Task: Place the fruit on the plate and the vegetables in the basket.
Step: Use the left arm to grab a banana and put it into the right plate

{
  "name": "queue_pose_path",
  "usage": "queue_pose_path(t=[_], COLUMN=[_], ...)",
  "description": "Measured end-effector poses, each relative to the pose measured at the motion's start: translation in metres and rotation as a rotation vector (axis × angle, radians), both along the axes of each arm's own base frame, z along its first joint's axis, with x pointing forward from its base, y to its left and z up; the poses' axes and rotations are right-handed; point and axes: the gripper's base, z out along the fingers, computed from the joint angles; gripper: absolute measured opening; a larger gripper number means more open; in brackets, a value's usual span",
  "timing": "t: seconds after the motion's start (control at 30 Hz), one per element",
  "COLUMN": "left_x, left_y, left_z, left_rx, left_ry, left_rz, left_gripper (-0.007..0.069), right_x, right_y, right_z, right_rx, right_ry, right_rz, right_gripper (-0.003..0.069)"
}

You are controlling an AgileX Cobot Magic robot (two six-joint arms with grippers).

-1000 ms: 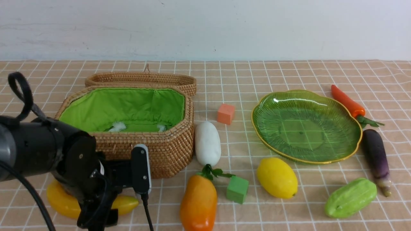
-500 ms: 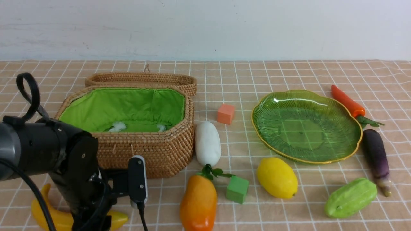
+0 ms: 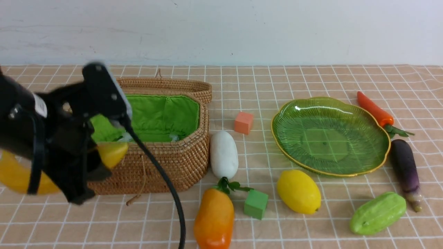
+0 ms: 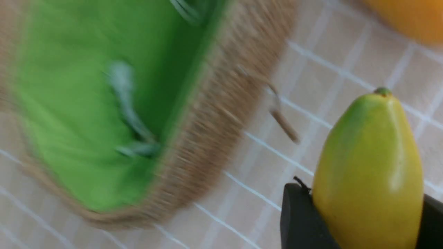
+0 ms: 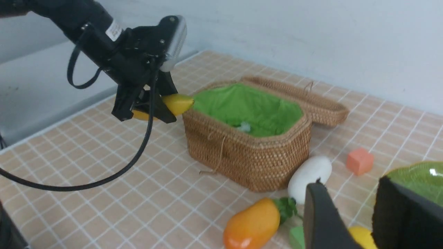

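My left gripper (image 4: 363,224) clamps the banana (image 3: 112,154) clear above the table's (image 3: 311,79) front-left corner, ready for carrying to the plate (image 3: 328,138); my right gripper (image 5: 350,186) hangs open, apparently empty.

This looks to me like a robot lab with a staged test table. A peach checked tablecloth (image 3: 311,79) runs to a bare white wall (image 3: 242,31) at the far side. A glossy toy lemon (image 3: 298,191) and a plain orange cube (image 3: 243,122) are laid out, and my black cabled left arm (image 3: 20,135) is at near left.
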Motion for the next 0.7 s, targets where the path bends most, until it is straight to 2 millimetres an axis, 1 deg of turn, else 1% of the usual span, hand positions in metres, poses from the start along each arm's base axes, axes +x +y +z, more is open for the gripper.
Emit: queue_pose_path(t=[0.03,0.07,0.1,0.13,0.17,0.23,0.27,0.3,0.33,0.37,0.43,0.47,0.5,0.57,0.6,0.63,0.67,0.7], left_x=[0.001,0.002,0.008,0.01,0.012,0.023,0.027,0.03,0.032,0.039,0.052,0.052,0.066,0.077,0.079,0.083,0.094,0.102], left_y=[-0.001,-0.001,-0.004,-0.004,-0.006,-0.018,-0.028,-0.043,-0.049,-0.078,-0.116,-0.122,-0.158,-0.197,-0.2,-0.217,-0.246,-0.264], left_z=[0.007,0.009,0.029,0.029,0.035,0.043,0.044,0.045,0.043,0.041,0.029,0.028,0.015,-0.001,-0.003,-0.011,-0.028,-0.041], left_rx=[-0.002,-0.002,-0.007,-0.007,-0.011,-0.007,-0.001,0.0,0.002,-0.008,-0.024,-0.029,-0.049,-0.08,-0.08,-0.095,-0.124,-0.146], left_ry=[-0.021,-0.028,-0.093,-0.094,-0.111,-0.134,-0.139,-0.148,-0.144,-0.158,-0.167,-0.167,-0.171,-0.159,-0.159,-0.148,-0.128,-0.115], left_rz=[-0.007,-0.01,-0.039,-0.042,-0.054,-0.11,-0.148,-0.198,-0.217,-0.287,-0.358,-0.372,-0.418,-0.458,-0.458,-0.473,-0.488,-0.492], left_gripper=[0.0302,0.0302,0.0302,0.0302,0.0302,0.0302,0.0302,0.0302,0.0302,0.0302,0.0302,0.0302,0.0302,0.0302,0.0302,0.0302,0.0302,0.0302], right_x=[0.001,0.001,0.002,0.002,0.003,0.005,0.006,0.008,0.008,0.009,0.009,0.009,0.007,0.004,0.004,0.002,-0.001,-0.002], right_y=[0.0,0.0,-0.001,-0.001,-0.002,-0.005,-0.006,-0.009,-0.01,-0.014,-0.02,-0.02,-0.026,-0.032,-0.033,-0.036,-0.038,-0.039], right_z=[0.001,0.001,0.003,0.003,0.003,0.001,0.0,-0.001,-0.002,-0.004,-0.004,-0.004,-0.004,-0.003,-0.002,-0.002,-0.004,-0.005], right_rx=[0.006,0.013,0.033,0.035,0.044,0.047,0.046,0.045,0.044,0.047,0.032,0.032,0.018,0.004,0.003,-0.004,-0.021,-0.03], right_ry=[-0.005,-0.01,-0.007,-0.006,0.0,0.022,0.035,0.053,0.06,0.106,0.145,0.149,0.191,0.239,0.235,0.258,0.295,0.32], right_rz=[-0.005,-0.01,-0.026,-0.031,-0.041,-0.079,-0.104,-0.138,-0.151,-0.201,-0.266,-0.273,-0.326,-0.384,-0.392,-0.414,-0.436,-0.442], right_gripper=[0.0237,0.0237,0.0237,0.0237,0.0237,0.0237,0.0237,0.0237,0.0237,0.0237,0.0237,0.0237,0.0237,0.0237,0.0237,0.0237,0.0236,0.0236])
